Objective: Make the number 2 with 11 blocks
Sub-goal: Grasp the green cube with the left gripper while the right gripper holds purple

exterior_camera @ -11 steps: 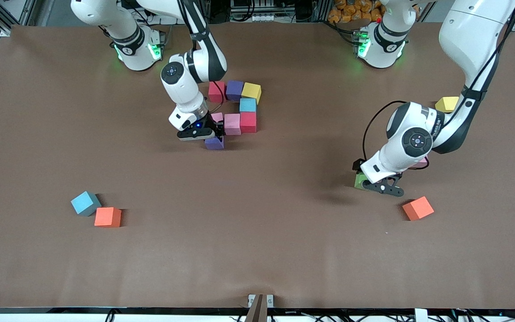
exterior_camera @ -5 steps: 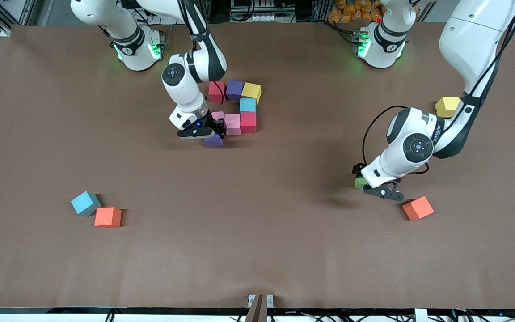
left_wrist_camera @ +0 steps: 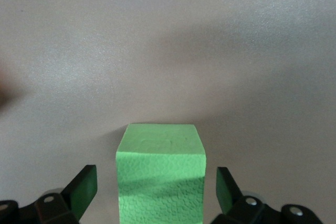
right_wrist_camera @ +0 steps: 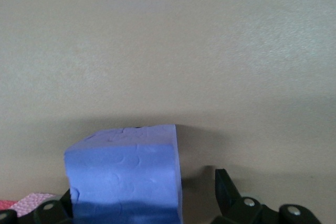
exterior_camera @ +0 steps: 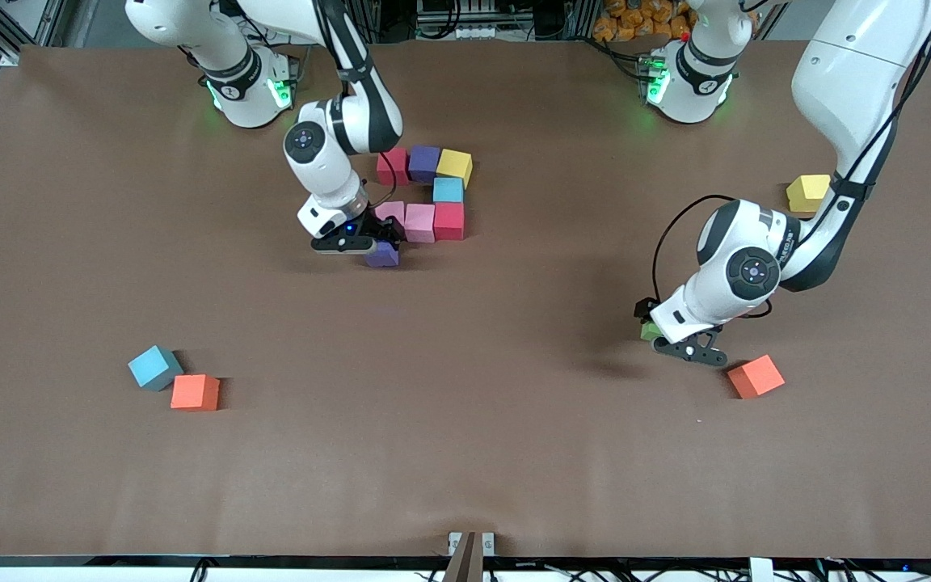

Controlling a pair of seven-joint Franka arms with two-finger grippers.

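Observation:
Several blocks form a bent row near the right arm's base: red (exterior_camera: 391, 166), purple (exterior_camera: 424, 162), yellow (exterior_camera: 454, 165), light blue (exterior_camera: 448, 190), red (exterior_camera: 448, 220), pink (exterior_camera: 420, 222) and pink (exterior_camera: 391, 212). Another purple block (exterior_camera: 383, 254) (right_wrist_camera: 126, 174) lies on the table just nearer the camera than the end pink one. My right gripper (exterior_camera: 375, 245) (right_wrist_camera: 144, 192) stands open around it, with a clear gap at one finger (right_wrist_camera: 223, 184). My left gripper (exterior_camera: 656, 326) (left_wrist_camera: 156, 182) is open, straddling the green block (exterior_camera: 648, 331) (left_wrist_camera: 160, 177) with gaps on both sides.
Loose blocks lie about: an orange one (exterior_camera: 756, 376) close to the left gripper and nearer the camera, a yellow one (exterior_camera: 807, 191) beside the left arm, and a blue one (exterior_camera: 154, 367) touching an orange one (exterior_camera: 195, 392) toward the right arm's end.
My right gripper has opened and let go of the purple block, which now rests on the table. The left gripper has crept a little over the green block, still open.

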